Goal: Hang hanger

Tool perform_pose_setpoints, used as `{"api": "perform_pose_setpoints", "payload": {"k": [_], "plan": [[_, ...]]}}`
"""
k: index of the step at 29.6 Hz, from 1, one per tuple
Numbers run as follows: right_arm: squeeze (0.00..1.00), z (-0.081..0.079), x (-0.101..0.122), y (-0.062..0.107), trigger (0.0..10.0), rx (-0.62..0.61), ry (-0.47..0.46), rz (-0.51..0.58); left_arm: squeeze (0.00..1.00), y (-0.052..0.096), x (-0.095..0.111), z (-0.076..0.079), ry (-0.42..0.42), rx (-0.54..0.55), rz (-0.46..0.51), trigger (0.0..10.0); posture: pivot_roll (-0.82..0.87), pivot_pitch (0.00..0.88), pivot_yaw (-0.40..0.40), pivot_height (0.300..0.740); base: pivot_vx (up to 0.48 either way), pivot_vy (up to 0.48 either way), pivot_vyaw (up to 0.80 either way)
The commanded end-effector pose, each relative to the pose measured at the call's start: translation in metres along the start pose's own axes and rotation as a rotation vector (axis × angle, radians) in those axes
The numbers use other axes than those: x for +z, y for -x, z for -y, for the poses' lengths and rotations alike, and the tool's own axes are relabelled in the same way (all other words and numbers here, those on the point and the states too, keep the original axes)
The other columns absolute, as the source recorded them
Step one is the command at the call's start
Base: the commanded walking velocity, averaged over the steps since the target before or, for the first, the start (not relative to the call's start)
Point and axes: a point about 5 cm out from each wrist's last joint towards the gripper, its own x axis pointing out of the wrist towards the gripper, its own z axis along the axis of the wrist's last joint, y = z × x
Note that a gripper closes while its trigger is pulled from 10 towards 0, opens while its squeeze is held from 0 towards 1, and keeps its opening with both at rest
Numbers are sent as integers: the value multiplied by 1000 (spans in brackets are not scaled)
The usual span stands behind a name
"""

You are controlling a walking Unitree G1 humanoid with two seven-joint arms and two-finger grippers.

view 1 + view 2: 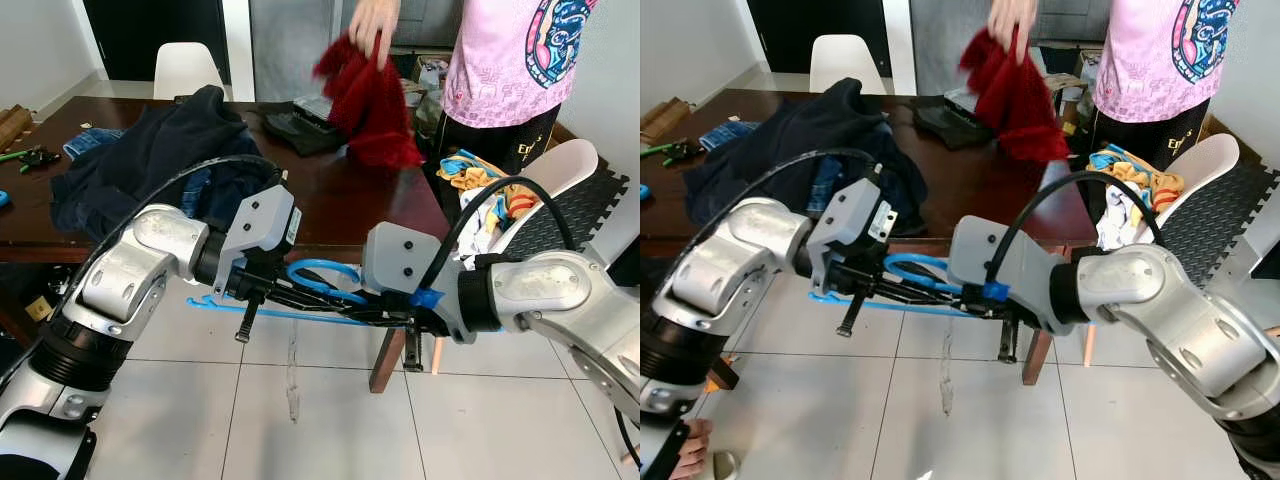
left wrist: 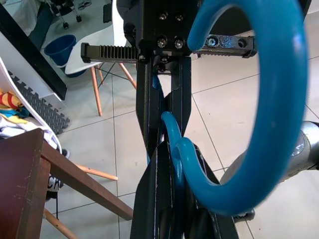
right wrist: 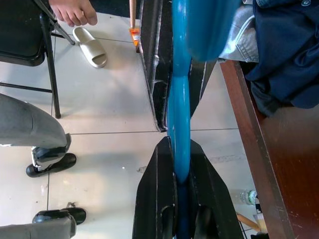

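Before the table [image 1: 350,215], both end effectors, left [image 1: 300,295] and right [image 1: 385,312], are gripping the hanger [image 1: 320,285] closed, steadying it level for hanging.

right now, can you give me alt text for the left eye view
Both grippers, left gripper and right gripper, clamp a blue hanger in front of a dark wooden table with dark clothes piled on it. Behind it, a person's hand holds up a red garment.

Blue plastic hanger [image 1: 322,290], horiz., midair before table edge.
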Motion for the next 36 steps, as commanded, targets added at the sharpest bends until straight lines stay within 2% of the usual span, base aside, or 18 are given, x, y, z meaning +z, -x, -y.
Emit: {"api": "perform_pose_setpoints", "payload": {"k": [1,10,15,17,19,20,22,24,27,28,29,30,31,32,33,34,35,36], "plan": [[0,2,-4,-3,0,-13,-15,-16,1000,-8,14,5,-22,-68,84,10000,12,53,-2,740,0,0,0],[0,3,-9,-4,0,-25,-54,-9,1000,-2,13,11,-9,-88,54,10000,13,52,-4,740,0,0,0],[0,8,-36,13,0,-67,-123,-94,1000,37,10,4,-55,35,-151,10000,24,52,-7,740,0,0,0],[0,8,-38,15,0,-73,-132,-98,1000,41,8,4,-54,48,-172,10000,24,52,-7,740,0,0,0],[0,14,-54,25,0,-127,-179,-137,1000,56,-5,3,-45,144,-283,10000,35,52,-6,740,0,0,0],[0,14,-54,25,0,-127,-179,-137,1000,56,-5,3,-45,144,-283,10000,35,52,-6,740,0,0,0],[0,17,-74,34,0,-186,-232,-188,1000,69,-24,7,-8,238,-371,10000,36,51,-6,740,0,0,0],[0,18,-84,39,0,-222,-278,-195,1000,76,-34,10,15,299,-405,10000,32,57,-7,740,0,0,0],[0,28,-103,50,0,-386,-406,-164,1000,96,-49,8,29,573,-442,10000,30,58,-6,740,0,0,0],[0,28,-103,50,0,-386,-406,-164,1000,96,-49,8,29,573,-442,10000,30,58,-6,740,0,0,0],[0,32,-105,52,0,-439,-442,-137,1000,101,-49,3,26,679,-427,10000,36,58,-8,740,0,0,0],[0,32,-105,52,0,-439,-442,-137,1000,101,-49,3,26,679,-427,10000,36,58,-8,740,0,0,0],[0,37,-107,55,0,-506,-479,-95,75,104,-49,0,24,743,-416,10000,39,58,-8,740,0,0,0],[0,46,-102,59,0,-597,-546,51,0,107,-42,-9,10,959,-295,10000,53,65,-14,740,0,0,0],[0,46,-102,59,0,-597,-546,51,0,107,-42,-9,10,959,-295,10000,53,65,-14,740,0,0,0],[0,51,-99,63,4980,-682,-608,186,0,108,-38,-11,22,1129,-193,10000,60,72,-13,740,0,0,0],[0,55,-98,65,4980,-734,-649,274,0,109,-38,-12,35,1239,-129,10000,61,74,-13,740,0,0,0],[0,55,-98,65,4980,-734,-649,274,0,109,-38,-12,35,1239,-129,10000,61,74,-13,740,0,0,0]]}}
